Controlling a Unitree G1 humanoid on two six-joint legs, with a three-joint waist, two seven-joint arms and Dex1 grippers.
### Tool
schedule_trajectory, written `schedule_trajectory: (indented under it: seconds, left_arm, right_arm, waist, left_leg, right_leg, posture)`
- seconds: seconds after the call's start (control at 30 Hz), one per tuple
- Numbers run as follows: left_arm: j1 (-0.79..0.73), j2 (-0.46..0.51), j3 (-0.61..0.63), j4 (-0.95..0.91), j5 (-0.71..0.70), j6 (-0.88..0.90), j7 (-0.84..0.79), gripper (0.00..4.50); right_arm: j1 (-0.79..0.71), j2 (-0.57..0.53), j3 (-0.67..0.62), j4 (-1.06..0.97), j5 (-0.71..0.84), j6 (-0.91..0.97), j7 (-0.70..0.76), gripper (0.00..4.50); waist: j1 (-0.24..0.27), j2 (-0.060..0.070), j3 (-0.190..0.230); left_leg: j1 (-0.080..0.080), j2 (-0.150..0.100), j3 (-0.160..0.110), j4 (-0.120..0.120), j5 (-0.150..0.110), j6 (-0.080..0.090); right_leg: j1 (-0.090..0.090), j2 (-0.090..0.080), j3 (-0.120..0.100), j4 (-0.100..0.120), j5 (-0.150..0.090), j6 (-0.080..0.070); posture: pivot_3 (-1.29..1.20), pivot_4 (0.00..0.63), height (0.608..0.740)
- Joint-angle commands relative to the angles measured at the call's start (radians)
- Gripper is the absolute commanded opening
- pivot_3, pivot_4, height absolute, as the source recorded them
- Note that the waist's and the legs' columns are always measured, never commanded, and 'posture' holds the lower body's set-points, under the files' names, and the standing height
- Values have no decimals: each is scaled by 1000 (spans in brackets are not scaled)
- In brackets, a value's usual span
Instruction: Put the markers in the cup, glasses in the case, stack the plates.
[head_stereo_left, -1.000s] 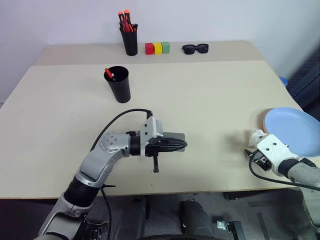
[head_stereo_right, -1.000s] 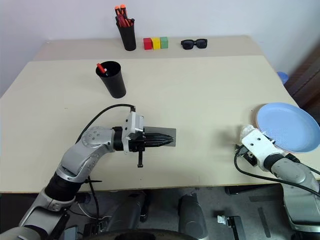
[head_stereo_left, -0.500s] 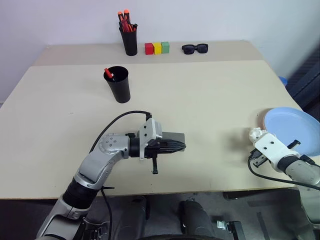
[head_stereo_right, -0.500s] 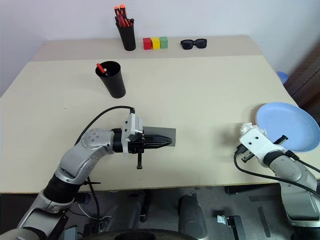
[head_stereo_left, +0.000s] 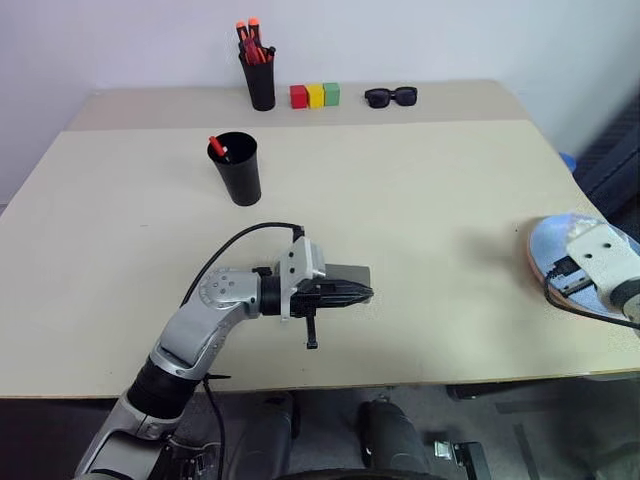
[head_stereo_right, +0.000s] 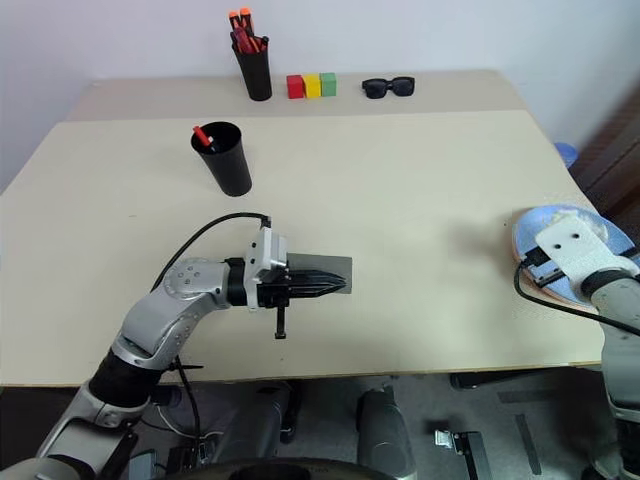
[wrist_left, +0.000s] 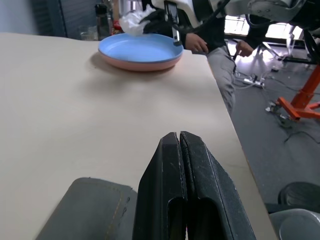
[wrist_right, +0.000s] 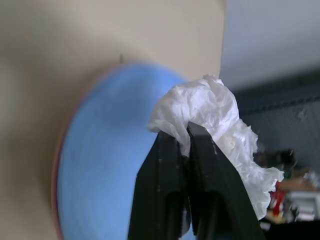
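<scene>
Two plates sit stacked at the right edge of the frame, light blue plate (wrist_left: 139, 48) on the salmon plate (wrist_left: 142, 63).

Above them the right gripper (wrist_right: 187, 132) pinches a crumpled white tissue (wrist_right: 210, 112). At lower centre the left gripper (wrist_left: 179, 142), fingers pressed together, lies over the grey case (head_stereo_left: 352, 273); the cup (head_stereo_left: 235, 168) with a red-capped marker (head_stereo_left: 217, 146) stands upper left.

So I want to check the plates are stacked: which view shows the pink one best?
The left wrist view: the pink plate shows as a full band under the blue plate. The eye views give a pink sliver at the stack's left edge; the right wrist view, a thin blurred rim.
</scene>
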Motion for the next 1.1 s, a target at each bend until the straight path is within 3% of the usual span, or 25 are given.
schedule_trajectory:
  seconds: [0.03,0.1,0.23,0.47,0.63,0.9,1.1]
  left_arm:
    - [10,1,22,-36,2,-25,18,0]
    - [11,-1,30,-34,4,-28,35,0]
    - [13,-3,55,-18,17,-40,80,0]
    - [80,-40,300,87,145,-181,414,0]
    - [188,-6,431,68,157,-197,491,0]
    - [290,32,502,4,160,-167,540,0]
    - [282,11,469,-28,174,-121,590,0]
  right_arm:
    - [-37,10,1,4,21,-21,-8,1900]
    - [-44,13,17,6,38,-50,11,2854]
    - [-54,18,49,2,59,-110,33,2854]
    - [-196,180,113,-107,306,-115,119,2854]
    - [-268,247,197,-68,367,-115,160,2854]
    - [-372,280,296,75,388,-162,220,2854]
    - [-414,299,325,130,399,-175,245,2854]
  waist:
    - [-3,0,0]
    - [-3,0,0]
    - [2,0,0]
    - [-5,0,0]
    - [-4,0,0]
    - [1,-1,0]
    - [4,-1,0]
  left_leg:
    - [0,0,0,0,0,0]
    - [0,0,0,0,0,0]
    - [0,0,0,0,0,0]
    - [1,1,-1,0,0,0]
    - [0,1,-2,-1,0,0]
    - [0,0,-1,-1,-1,-2]
    - [0,1,-1,-2,0,-1]
  right_leg:
    - [0,0,0,0,0,0]
    - [0,0,0,0,0,0]
    - [0,0,0,0,0,0]
    - [0,1,0,1,0,0]
    - [0,1,0,0,0,1]
    - [-1,0,0,0,0,0]
    - [-2,1,0,1,0,0]
  posture:
    - [0,150,740]
    - [0,150,740]
    - [0,150,740]
    - [0,150,740]
    - [0,150,740]
    - [0,150,740]
    - [0,150,740]
